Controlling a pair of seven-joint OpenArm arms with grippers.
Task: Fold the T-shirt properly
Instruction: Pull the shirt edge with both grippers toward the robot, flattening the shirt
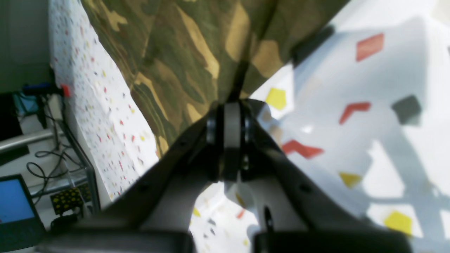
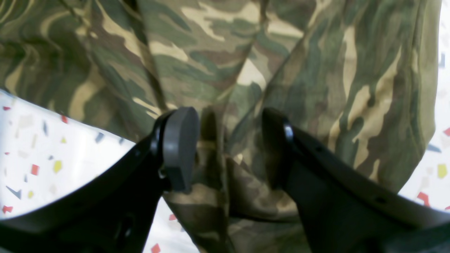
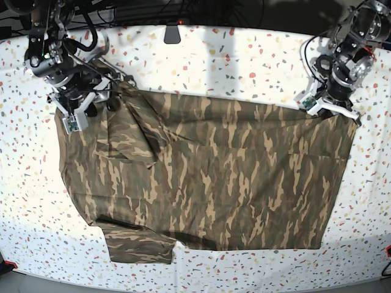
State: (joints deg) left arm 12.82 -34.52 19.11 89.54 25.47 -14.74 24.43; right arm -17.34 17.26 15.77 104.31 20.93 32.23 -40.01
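The camouflage T-shirt [image 3: 214, 177] lies spread out on the speckled white table [image 3: 244, 55]. One sleeve [image 3: 137, 244] sticks out at the near left. At the far right corner of the cloth, my left gripper [image 3: 328, 108] is shut on the shirt's edge. In the left wrist view its pads [image 1: 232, 105] pinch a ridge of the T-shirt [image 1: 182, 45]. My right gripper [image 3: 82, 110] sits at the far left corner over the other sleeve. In the right wrist view, the right gripper [image 2: 228, 147] is open and straddles a raised fold of the T-shirt [image 2: 316, 70].
The table's speckled cover surrounds the shirt on all sides. Off the table's edge, the left wrist view shows a blue-screened laptop [image 1: 14, 203], loose cables [image 1: 45, 158] and a metal frame.
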